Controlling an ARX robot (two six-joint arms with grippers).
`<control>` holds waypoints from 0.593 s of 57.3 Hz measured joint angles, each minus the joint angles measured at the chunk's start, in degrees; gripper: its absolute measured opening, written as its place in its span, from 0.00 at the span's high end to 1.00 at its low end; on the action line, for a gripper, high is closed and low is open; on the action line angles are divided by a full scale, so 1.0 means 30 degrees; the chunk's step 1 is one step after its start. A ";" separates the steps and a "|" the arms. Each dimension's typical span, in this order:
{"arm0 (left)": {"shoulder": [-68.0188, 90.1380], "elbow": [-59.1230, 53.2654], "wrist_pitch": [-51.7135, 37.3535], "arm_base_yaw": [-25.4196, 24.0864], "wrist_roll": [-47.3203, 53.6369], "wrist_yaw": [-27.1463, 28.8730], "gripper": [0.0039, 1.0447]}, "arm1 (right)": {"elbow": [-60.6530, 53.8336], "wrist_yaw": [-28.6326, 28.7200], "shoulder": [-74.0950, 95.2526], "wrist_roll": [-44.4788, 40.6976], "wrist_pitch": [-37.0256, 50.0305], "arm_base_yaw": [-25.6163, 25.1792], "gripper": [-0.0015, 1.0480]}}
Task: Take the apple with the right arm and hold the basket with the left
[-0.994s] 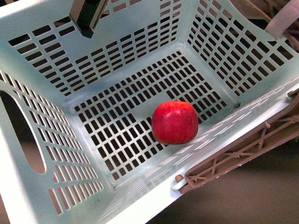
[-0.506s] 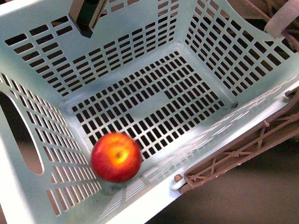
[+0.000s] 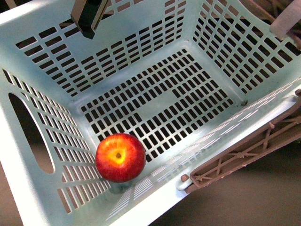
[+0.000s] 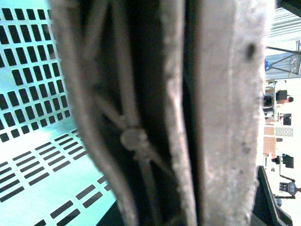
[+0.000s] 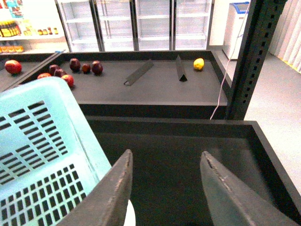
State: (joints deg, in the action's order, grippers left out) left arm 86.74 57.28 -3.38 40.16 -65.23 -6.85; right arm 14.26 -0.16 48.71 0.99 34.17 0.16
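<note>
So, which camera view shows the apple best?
The front view: the apple lies whole in a near corner of the basket, stem dimple up. The left wrist view shows only basket wall and handle; the right wrist view shows a basket corner and the open right gripper, with other fruit on a dark table beyond.

The basket (image 3: pixel 188 42) fills nearly the whole view, seen from above and tilted, with its slotted floor and walls in pale mint-green. The apple (image 3: pixel 120 157) lies on the floor in the corner at about 7 o'clock, close against the two walls that meet there. Its yellow-orange patch and stem dimple are turned toward the camera. An oval hand cutout (image 3: pixel 30 132) opens in the wall at 9 o'clock. A brown lattice handle (image 3: pixel 244 157) lies along the rim at 4 o'clock. At 11 o'clock a dark part (image 3: pixel 89 16) reaches over the far wall; what it is, I cannot tell.
</note>
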 joint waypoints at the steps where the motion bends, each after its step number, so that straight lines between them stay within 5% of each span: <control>1: 0.0000 0.0007 0.0000 0.0000 -0.0007 0.0000 0.86 | -0.0095 0.0000 -0.0080 -0.0007 -0.0007 -0.0007 0.62; 15: 0.0000 0.0000 0.0000 0.0000 -0.0044 0.0015 0.86 | -0.1763 0.0015 -0.1989 -0.0211 -0.0240 -0.0022 0.98; 34: 0.0000 0.0000 0.0000 0.0000 -0.0007 0.0007 0.86 | -0.3475 0.0007 -0.5559 -0.0270 -0.2149 -0.0029 0.98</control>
State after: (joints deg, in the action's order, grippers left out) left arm 86.74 57.28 -3.38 40.16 -65.25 -6.83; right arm 3.84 -0.14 32.03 0.19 27.73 0.08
